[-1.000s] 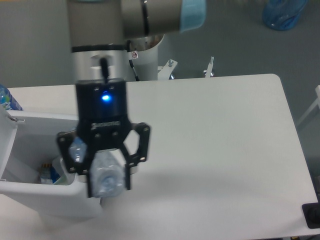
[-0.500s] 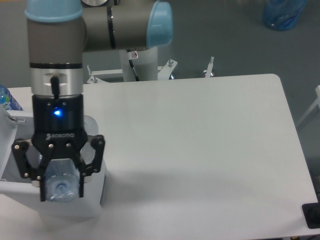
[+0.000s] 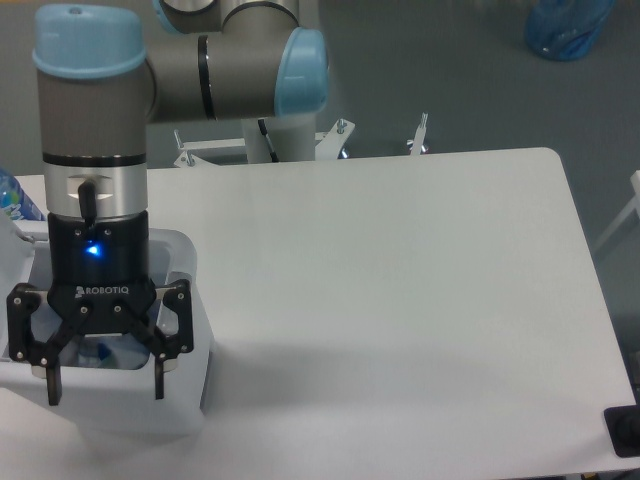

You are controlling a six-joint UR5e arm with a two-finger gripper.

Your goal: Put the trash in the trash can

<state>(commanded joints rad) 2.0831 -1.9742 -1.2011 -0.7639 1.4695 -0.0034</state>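
1. At the near left corner of the white table (image 3: 400, 300), a white boxy trash can (image 3: 190, 330) with rounded corners is seen from above, its opening facing up.
2. Directly over that opening a black two-finger gripper (image 3: 104, 385) is hung pointing down, its fingers spread wide with nothing between them; a blue light is lit on its body.
3. Inside the trash can, between the spread fingers, a small patch of blue and clear material is glimpsed; whether it is the bottle cannot be told, and the white paper wrapper cannot be made out.
4. The grey arm (image 3: 95, 120) with pale blue joint caps is raised from the gripper and bent across the far left of the table to a base behind the far edge.
5. At the left edge, just beyond the trash can, part of a blue-labelled bottle (image 3: 12, 200) is seen.
6. The middle and right of the table are shown as plain white surface out to the rounded far right corner.
7. Beyond the far edge a grey floor is seen, with metal clamps (image 3: 420, 135) on the edge and a blue bag (image 3: 565, 25) at the far right.
8. A dark object (image 3: 624, 430) is cut off at the near right.
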